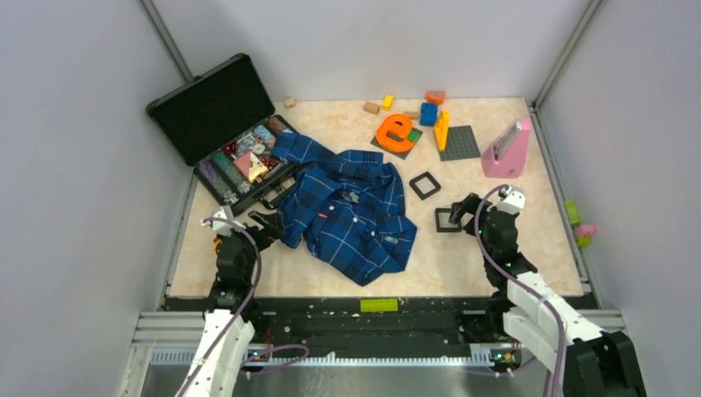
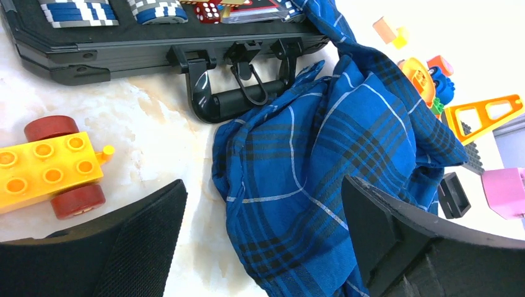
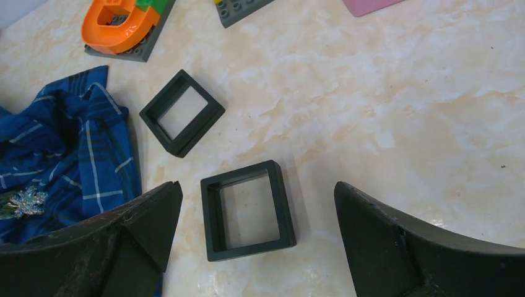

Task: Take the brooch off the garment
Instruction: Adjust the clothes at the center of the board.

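hidden: shirt (image 1: 347, 215) lies in a crumpled heap, and its folds cover much of its front. The right wrist view shows only its edge, and the lower part is blocked by the right gripper (image 3: 257, 185)'s left finger (image 3: 124, 247).
hard to tell: brooch (image 3: 21, 201) is blurry and sits at the far left edge of the right wrist view. The top view is too coarse to pick it out for sure.
cut off: case (image 2: 155, 52) lies ahead of the left gripper (image 2: 263, 185), its contents clipped by the top of that view.
brooch look: small, silvery-grey, sparkly, with a ragged outline against dark blue plaid.
brooch place: on the shirt, left of the right gripper, just outside its left finger.
right gripper: fingers wide apart, holding nothing. A black square frame (image 3: 247, 210) lies on the table (image 3: 402, 124) between them, clear of both. A second frame (image 3: 182, 111) is ahead-left.
left gripper: fingers wide apart, nothing held. A shirt fold lies below and between them; cannot tell if they touch it. A yellow wheeled brick (image 2: 49, 167) is to its left.
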`<state>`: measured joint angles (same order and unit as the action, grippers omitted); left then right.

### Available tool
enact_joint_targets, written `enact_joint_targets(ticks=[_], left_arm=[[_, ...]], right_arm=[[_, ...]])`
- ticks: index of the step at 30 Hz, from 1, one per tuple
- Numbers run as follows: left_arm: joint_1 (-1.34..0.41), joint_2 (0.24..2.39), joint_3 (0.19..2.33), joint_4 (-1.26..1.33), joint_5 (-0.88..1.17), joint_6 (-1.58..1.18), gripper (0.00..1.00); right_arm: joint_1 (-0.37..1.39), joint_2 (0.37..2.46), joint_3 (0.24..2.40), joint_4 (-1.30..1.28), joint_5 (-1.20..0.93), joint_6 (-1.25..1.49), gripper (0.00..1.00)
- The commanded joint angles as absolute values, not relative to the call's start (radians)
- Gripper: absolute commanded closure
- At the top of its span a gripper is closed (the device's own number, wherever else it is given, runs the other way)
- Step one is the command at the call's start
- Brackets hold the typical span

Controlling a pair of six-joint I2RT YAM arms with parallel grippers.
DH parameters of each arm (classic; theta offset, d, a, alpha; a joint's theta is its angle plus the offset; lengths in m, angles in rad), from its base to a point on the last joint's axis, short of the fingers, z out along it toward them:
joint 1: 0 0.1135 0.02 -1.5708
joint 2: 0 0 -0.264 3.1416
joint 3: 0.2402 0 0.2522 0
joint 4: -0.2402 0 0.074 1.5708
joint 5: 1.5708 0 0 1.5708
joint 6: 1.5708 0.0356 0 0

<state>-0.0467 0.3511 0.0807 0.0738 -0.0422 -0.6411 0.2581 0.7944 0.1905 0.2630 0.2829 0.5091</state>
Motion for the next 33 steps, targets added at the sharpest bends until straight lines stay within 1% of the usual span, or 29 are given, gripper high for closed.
enact_joint_targets(ticks=[1, 4, 9, 15, 16, 20, 24, 26, 28, 29, 33], left_arm=[[-0.046, 0.362, 0.111, 0.080, -0.083, -0.638, 0.01], [-0.046, 0.365, 0.109, 0.083, -0.070, -0.636, 0.01], [-0.046, 0.365, 0.092, 0.130, 0.053, -0.630, 0.01], [-0.046, 0.355, 0.110, 0.043, -0.053, -0.695, 0.01], [-0.046, 0.350, 0.108, 0.044, -0.038, -0.690, 0.01], [-0.046, 0.340, 0.088, 0.136, 0.166, -0.637, 0.01], [-0.053, 0.384, 0.091, 0.199, 0.228, -0.608, 0.01], [-0.076, 0.422, 0.087, 0.258, 0.269, -0.604, 0.01], [-0.125, 0.461, 0.102, 0.287, 0.281, -0.586, 0.01], [-0.156, 0.476, 0.110, 0.288, 0.271, -0.570, 0.01], [-0.320, 0.521, 0.164, 0.279, 0.148, -0.537, 0.02]], right_arm=[[0.260, 0.792, 0.247, 0.293, 0.292, 0.510, 0.04], [0.259, 0.794, 0.225, 0.320, 0.286, 0.523, 0.04], [0.261, 0.771, 0.217, 0.318, 0.277, 0.525, 0.04], [0.260, 0.769, 0.194, 0.363, 0.280, 0.516, 0.05], [0.260, 0.772, 0.196, 0.362, 0.279, 0.515, 0.05], [0.261, 0.780, 0.243, 0.291, 0.228, 0.520, 0.05], [0.262, 0.807, 0.240, 0.349, 0.093, 0.499, 0.05], [0.277, 0.852, 0.244, 0.419, -0.031, 0.474, 0.09], [0.318, 0.910, 0.275, 0.445, -0.091, 0.444, 0.10], [0.344, 0.939, 0.289, 0.450, -0.109, 0.422, 0.11], [0.436, 1.028, 0.328, 0.470, -0.118, 0.367, 0.12]])
